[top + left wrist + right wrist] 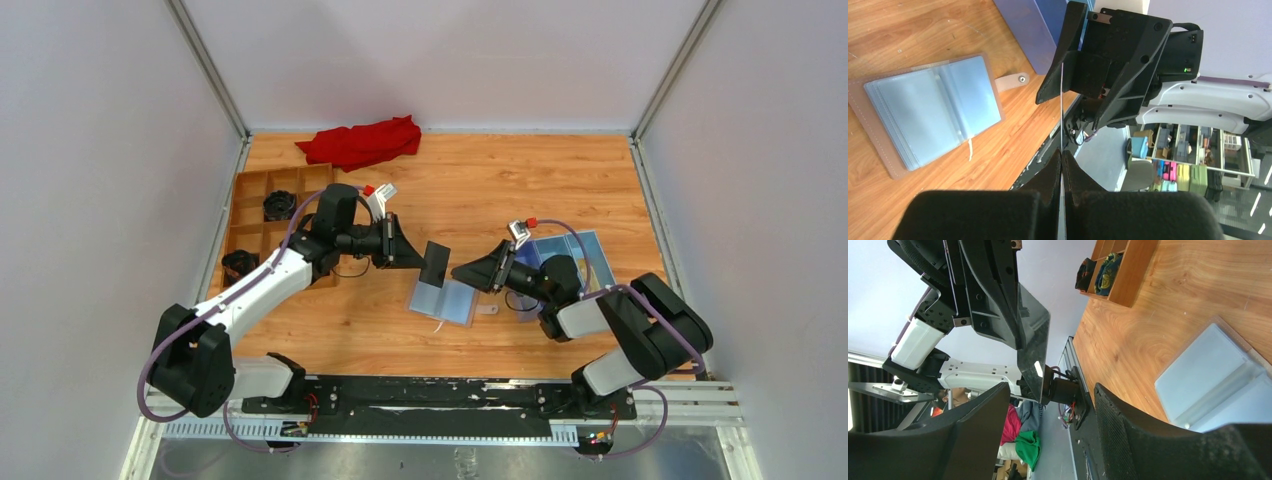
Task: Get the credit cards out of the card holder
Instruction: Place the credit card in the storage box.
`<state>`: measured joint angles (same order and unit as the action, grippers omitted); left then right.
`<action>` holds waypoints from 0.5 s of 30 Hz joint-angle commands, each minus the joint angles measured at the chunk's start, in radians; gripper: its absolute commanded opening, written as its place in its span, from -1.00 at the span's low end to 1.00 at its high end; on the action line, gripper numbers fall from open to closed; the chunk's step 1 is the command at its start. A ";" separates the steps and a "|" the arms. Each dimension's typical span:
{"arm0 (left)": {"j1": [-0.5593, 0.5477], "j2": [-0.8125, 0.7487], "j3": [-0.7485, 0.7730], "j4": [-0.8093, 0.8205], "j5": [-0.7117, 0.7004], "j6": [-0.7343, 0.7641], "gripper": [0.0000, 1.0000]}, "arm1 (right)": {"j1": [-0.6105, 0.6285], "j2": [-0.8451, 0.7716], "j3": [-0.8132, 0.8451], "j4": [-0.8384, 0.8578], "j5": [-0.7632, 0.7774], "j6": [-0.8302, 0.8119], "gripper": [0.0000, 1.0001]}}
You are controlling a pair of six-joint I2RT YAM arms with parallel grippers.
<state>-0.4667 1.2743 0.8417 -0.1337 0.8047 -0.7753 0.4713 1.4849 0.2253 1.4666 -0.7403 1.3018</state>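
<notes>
A black credit card (436,263) is held roughly flat above the table with my left gripper (416,257) shut on its left edge. In the left wrist view the card (1061,107) shows edge-on as a thin line running out from the closed fingertips (1054,167). My right gripper (460,271) faces it from the right, open, just short of the card's free edge. Seen from the right wrist, the card (1032,347) is ahead of that gripper's (1050,407) spread fingers. The card holder (445,299) lies open on the table below, pale sleeves up (933,112) (1215,375).
A deep blue box (570,256) lies on the table under my right arm, close to the holder's snap strap (1012,81). A brown compartment tray (268,216) with dark items sits at the left, and a red cloth (362,141) lies at the back.
</notes>
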 commanded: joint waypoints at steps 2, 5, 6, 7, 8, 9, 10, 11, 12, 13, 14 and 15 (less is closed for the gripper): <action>0.007 -0.001 0.014 0.018 0.029 -0.013 -1.00 | -0.012 0.031 0.046 0.074 -0.048 0.021 0.34; 0.007 0.005 0.010 0.020 0.032 -0.013 -1.00 | -0.008 0.070 0.073 0.115 -0.068 0.046 0.33; 0.007 0.007 0.009 0.021 0.031 -0.014 -1.00 | -0.003 0.075 0.083 0.118 -0.074 0.048 0.33; 0.007 0.009 0.006 0.024 0.031 -0.015 -1.00 | 0.005 0.081 0.096 0.117 -0.083 0.044 0.31; 0.007 0.011 0.003 0.028 0.033 -0.018 -1.00 | 0.013 0.090 0.112 0.113 -0.095 0.042 0.29; 0.007 0.012 -0.001 0.033 0.034 -0.021 -1.00 | 0.023 0.102 0.129 0.112 -0.101 0.046 0.24; 0.007 0.013 -0.005 0.041 0.034 -0.026 -1.00 | 0.032 0.116 0.141 0.124 -0.103 0.053 0.18; 0.007 0.014 -0.008 0.048 0.036 -0.030 -1.00 | 0.040 0.126 0.154 0.128 -0.104 0.060 0.10; 0.007 0.014 -0.008 0.049 0.036 -0.030 -1.00 | 0.050 0.135 0.166 0.128 -0.104 0.059 -0.01; 0.007 0.014 -0.007 0.050 0.036 -0.030 -1.00 | 0.054 0.137 0.172 0.129 -0.101 0.058 -0.15; 0.007 0.013 -0.007 0.051 0.035 -0.031 -1.00 | 0.058 0.137 0.173 0.128 -0.096 0.055 -0.27; 0.007 0.011 -0.006 0.051 0.035 -0.032 -1.00 | 0.059 0.133 0.174 0.128 -0.092 0.050 -0.38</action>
<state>-0.4667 1.2823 0.8413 -0.1062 0.8124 -0.7937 0.5076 1.6131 0.3759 1.5246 -0.8120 1.3563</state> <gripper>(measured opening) 0.003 0.394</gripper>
